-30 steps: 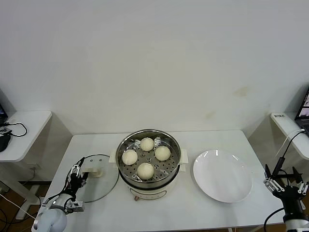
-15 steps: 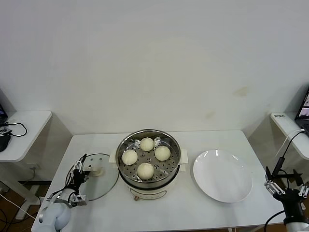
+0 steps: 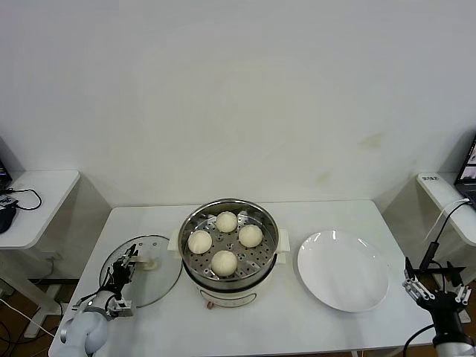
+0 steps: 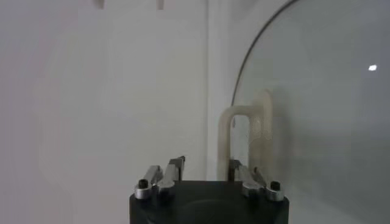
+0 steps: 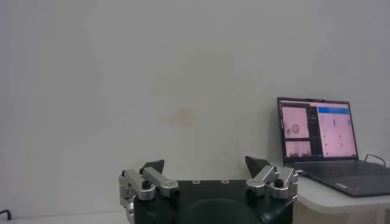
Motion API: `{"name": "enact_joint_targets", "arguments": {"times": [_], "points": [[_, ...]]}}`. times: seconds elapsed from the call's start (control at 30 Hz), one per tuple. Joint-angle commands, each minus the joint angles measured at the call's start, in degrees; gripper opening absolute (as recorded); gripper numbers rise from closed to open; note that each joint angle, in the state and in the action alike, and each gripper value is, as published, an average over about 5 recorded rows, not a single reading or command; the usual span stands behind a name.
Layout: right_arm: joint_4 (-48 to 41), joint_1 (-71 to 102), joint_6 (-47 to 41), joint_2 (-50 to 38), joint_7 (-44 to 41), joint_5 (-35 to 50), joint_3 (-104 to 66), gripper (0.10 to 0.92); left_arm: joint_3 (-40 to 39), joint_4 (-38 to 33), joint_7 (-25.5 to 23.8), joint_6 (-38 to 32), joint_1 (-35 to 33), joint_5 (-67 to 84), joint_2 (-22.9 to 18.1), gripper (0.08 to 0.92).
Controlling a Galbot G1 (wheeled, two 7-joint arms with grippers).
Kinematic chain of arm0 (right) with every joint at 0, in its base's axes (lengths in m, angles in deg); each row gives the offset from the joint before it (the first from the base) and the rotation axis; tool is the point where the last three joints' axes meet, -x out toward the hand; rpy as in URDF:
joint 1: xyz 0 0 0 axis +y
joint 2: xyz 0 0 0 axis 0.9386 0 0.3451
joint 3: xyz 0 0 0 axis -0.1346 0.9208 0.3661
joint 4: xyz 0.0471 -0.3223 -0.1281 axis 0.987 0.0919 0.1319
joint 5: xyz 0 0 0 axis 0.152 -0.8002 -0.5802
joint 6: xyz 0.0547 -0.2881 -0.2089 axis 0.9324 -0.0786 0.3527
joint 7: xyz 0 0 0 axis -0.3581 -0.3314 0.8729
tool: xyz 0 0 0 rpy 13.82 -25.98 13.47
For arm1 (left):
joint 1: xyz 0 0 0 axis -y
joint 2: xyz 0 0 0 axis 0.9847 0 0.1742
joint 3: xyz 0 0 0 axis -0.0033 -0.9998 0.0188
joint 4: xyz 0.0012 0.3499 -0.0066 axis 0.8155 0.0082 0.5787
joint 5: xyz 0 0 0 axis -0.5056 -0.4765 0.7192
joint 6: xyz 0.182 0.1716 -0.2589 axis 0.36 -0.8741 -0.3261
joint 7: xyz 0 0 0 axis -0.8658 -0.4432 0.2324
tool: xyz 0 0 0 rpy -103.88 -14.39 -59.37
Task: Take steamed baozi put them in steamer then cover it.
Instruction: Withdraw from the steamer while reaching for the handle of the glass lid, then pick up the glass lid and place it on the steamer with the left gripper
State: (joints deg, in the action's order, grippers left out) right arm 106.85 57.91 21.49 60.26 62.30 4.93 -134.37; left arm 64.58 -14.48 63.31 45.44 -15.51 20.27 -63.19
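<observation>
Four baozi sit in the steamer (image 3: pixel 229 284): one at the back (image 3: pixel 227 222), one on the left (image 3: pixel 199 241), one on the right (image 3: pixel 251 235), one at the front (image 3: pixel 224 262). The cover (image 3: pixel 152 286) lies flat on the table left of the steamer, its cream handle (image 3: pixel 148 262) upright. My left gripper (image 3: pixel 129 260) is half open and closing, low over the cover, with the handle between its fingers. In the left wrist view the handle's bar is between my left gripper's fingers, near the right one. My right gripper (image 3: pixel 435 288) is open and empty beyond the table's right edge.
A bare white plate (image 3: pixel 343 269) lies right of the steamer. Side tables stand at the far left (image 3: pixel 33 201) and far right (image 3: pixel 446 195). An open laptop (image 5: pixel 317 137) shows in the right wrist view.
My left gripper has moved forward over the cover towards its handle. My right gripper has sunk slightly at the right edge. The baozi and the cover have not moved.
</observation>
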Motion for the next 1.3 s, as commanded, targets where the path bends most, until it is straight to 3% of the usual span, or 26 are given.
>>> {"name": "enact_joint_targets", "arguments": {"times": [0.03, 0.23, 0.43, 0.83, 1.07, 1.3], "points": [[0.20, 0.11, 0.06, 0.05, -0.06, -0.13, 0.13, 0.823, 0.76, 0.26, 2.52, -0.18, -0.35, 0.45, -0.63, 0.324], [0.50, 0.12, 0.00, -0.03, -0.11, -0.38, 0.43, 0.823, 3.98, -8.50, 5.22, 2.39, -5.02, 1.49, -0.85, 0.167], [0.29, -0.42, 0.08, -0.32, -0.24, -1.39, 2.19, 0.823, 9.11, -21.69, 6.50, 8.13, -12.55, 1.35, -1.46, 0.145], [0.42, -0.86, 0.68, -1.88, -0.41, -5.90, 4.68, 0.823, 16.87, -44.53, -4.38, 15.95, -23.11, 0.83, 0.04, 0.145], [-0.68, -1.71, 1.71, -1.80, 1.24, -10.18, 6.65, 0.823, 9.99, -51.34, -8.43, 19.31, -22.02, 1.73, 3.29, 0.145], [-0.65, -2.54, 1.41, -0.29, 4.61, -17.18, 8.50, 0.823, -2.49, -50.93, -11.79, 24.66, -13.41, 4.14, 7.70, 0.145]]}}
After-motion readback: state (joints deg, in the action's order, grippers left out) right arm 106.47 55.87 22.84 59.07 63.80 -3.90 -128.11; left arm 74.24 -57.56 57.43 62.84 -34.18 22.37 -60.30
